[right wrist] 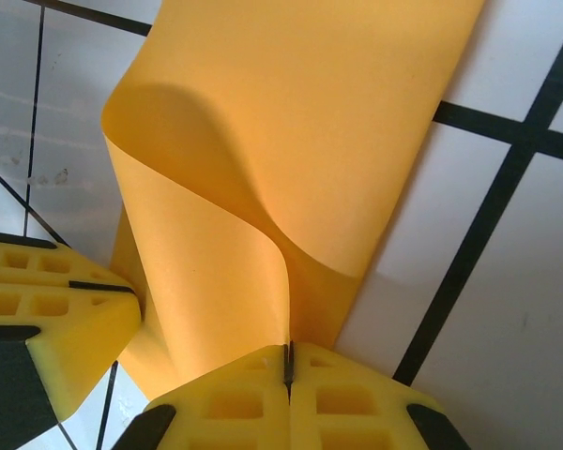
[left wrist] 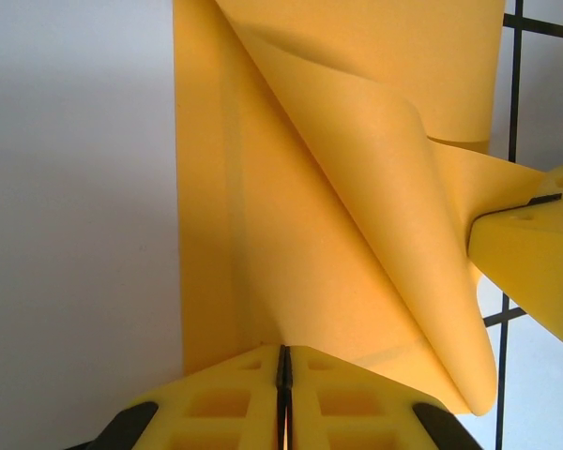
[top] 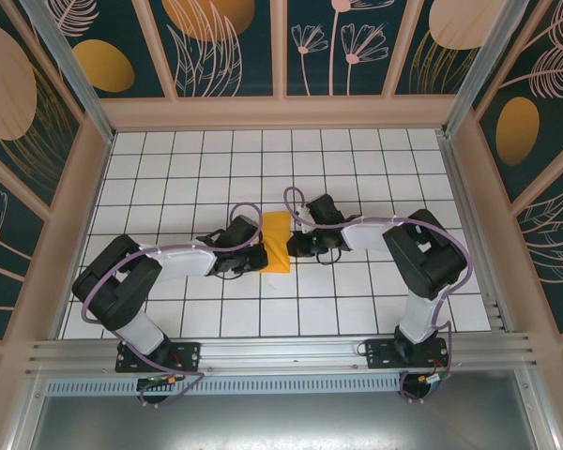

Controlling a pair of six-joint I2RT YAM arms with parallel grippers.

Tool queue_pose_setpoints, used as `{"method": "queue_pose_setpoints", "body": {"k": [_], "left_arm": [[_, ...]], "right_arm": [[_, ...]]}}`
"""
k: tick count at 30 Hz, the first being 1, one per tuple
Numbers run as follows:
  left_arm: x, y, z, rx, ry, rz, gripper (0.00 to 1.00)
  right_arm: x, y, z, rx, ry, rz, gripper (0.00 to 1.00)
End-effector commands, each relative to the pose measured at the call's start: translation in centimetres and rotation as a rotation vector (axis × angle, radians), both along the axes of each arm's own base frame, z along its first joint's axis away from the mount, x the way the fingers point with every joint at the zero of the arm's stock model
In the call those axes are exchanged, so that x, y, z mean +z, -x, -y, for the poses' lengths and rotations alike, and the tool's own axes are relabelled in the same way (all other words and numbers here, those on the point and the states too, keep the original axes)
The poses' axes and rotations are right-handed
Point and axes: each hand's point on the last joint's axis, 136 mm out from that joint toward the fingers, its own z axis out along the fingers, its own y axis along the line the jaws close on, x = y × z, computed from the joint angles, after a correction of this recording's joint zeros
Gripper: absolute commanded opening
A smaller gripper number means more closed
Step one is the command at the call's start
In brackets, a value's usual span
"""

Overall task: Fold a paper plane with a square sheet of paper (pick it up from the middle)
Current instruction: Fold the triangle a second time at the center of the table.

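Your left arm (top: 169, 258) and right arm (top: 394, 230) reach in from near desk edge, tips facing each other. Left jaws slightly open, at edge of paper sheet (left wrist: 291, 234). Right jaws pressed together, pinching curled flap of same sheet (right wrist: 291, 141). Sheet (top: 277, 242) sits between both jaws, part flat on desk (top: 357, 169), one flap lifted and bowed. Beyond jaws you see white grid tiles, then leafy wall (top: 357, 47).
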Motion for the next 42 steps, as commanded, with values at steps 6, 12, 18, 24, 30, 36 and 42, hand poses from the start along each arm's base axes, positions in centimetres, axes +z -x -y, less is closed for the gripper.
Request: {"method": "queue_pose_setpoints", "body": {"k": [6, 12, 18, 24, 30, 36, 42], "left_arm": [[-1.9, 1.2, -2.0, 0.003, -0.106, -0.052, 0.11], [-2.0, 1.3, -2.0, 0.004, -0.108, -0.054, 0.11], [-1.9, 1.3, -2.1, 0.004, -0.109, -0.053, 0.11], [-1.2, 1.1, -1.8, 0.011, -0.086, -0.038, 0.12], [2.5, -0.3, -0.6, 0.061, 0.031, 0.044, 0.15], [7.8, -2.7, 0.6, 0.166, 0.226, 0.179, 0.14], [8.6, -4.5, 1.4, 0.259, 0.406, 0.177, 0.07]], "right_arm": [[0.0, -0.9, -0.2, 0.016, 0.012, 0.024, 0.05], [-0.1, -0.9, -0.1, 0.016, 0.012, 0.021, 0.06], [-0.7, -0.9, 0.0, 0.015, 0.026, 0.011, 0.06], [-1.5, -0.5, 0.4, 0.002, 0.042, -0.007, 0.06], [-1.8, -0.2, 0.6, -0.002, 0.043, -0.016, 0.06], [-2.0, -0.1, 0.7, -0.006, 0.046, -0.019, 0.06], [-2.4, 0.0, 0.7, -0.002, 0.047, -0.029, 0.06]]}}
